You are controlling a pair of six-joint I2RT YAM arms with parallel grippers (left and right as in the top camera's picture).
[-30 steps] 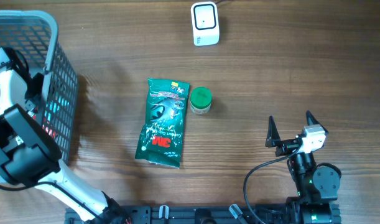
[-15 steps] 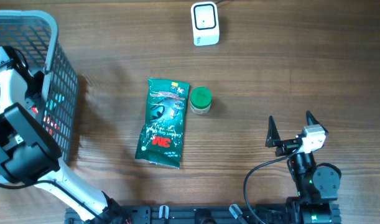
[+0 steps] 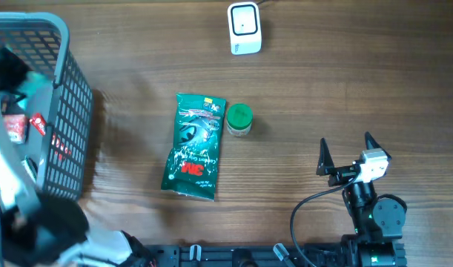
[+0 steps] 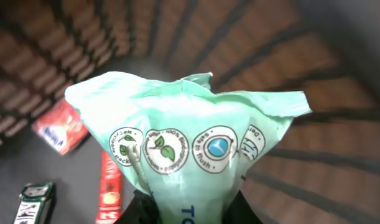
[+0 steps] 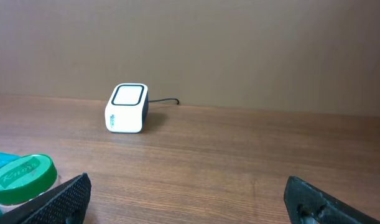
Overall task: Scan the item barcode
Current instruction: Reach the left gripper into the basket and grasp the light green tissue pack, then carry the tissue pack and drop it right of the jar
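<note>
A mint-green pouch (image 4: pixel 190 137) with round printed badges fills the left wrist view, its lower end pinched between the two dark jaws of my left gripper (image 4: pixel 188 211), which is shut on it inside the grey basket (image 3: pixel 67 44). From overhead the left arm is a motion blur over the basket, with a patch of the pouch (image 3: pixel 39 93) showing. The white barcode scanner (image 3: pixel 245 28) stands at the table's far edge, also in the right wrist view (image 5: pixel 125 108). My right gripper (image 3: pixel 350 152) rests open near the front right, nothing between its fingers (image 5: pixel 71 193).
A dark green 3M packet (image 3: pixel 195 146) and a green-lidded jar (image 3: pixel 239 119) lie mid-table. Inside the basket are a red packet (image 4: pixel 59 127), a narrow red item (image 4: pixel 109 186) and a dark green one (image 4: pixel 34 202). The basket's mesh walls surround the left gripper.
The left gripper has shut on the mint-green pouch, and the left arm has moved over the basket, blurred now. The right arm and table items are unchanged.
</note>
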